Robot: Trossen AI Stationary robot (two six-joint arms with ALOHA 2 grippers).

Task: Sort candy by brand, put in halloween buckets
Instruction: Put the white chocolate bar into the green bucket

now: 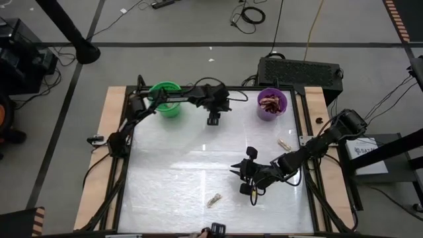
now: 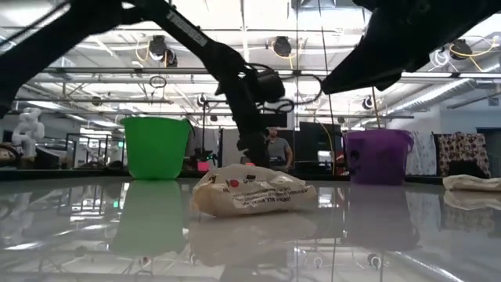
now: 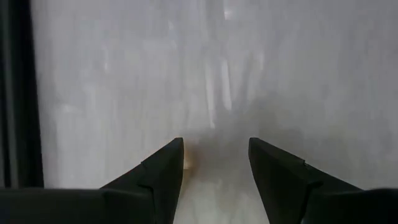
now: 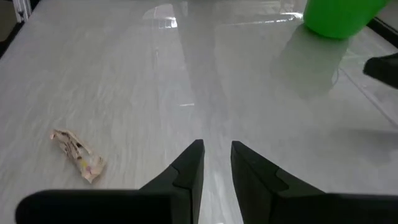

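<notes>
The green bucket (image 1: 164, 99) (image 2: 156, 146) (image 4: 341, 15) stands at the far left of the table, and the purple bucket (image 1: 271, 104) (image 2: 377, 155) at the far right holds dark red-brown candies (image 1: 268, 102). One pale candy (image 1: 214, 199) (image 2: 254, 192) (image 4: 78, 154) lies near the near edge, and another (image 1: 284, 143) (image 2: 473, 182) lies by the right edge. My left gripper (image 1: 213, 120) (image 3: 216, 152) hangs open over bare table between the buckets. My right gripper (image 1: 236, 172) (image 4: 216, 149) is open by a narrow gap, low over the table's right middle, up and to the right of the near candy.
The white glossy table top (image 1: 178, 165) has a dark frame and wooden side rails (image 1: 109, 132). A black box (image 1: 299, 69) sits behind the purple bucket. A person (image 2: 274, 149) stands in the room beyond the far edge.
</notes>
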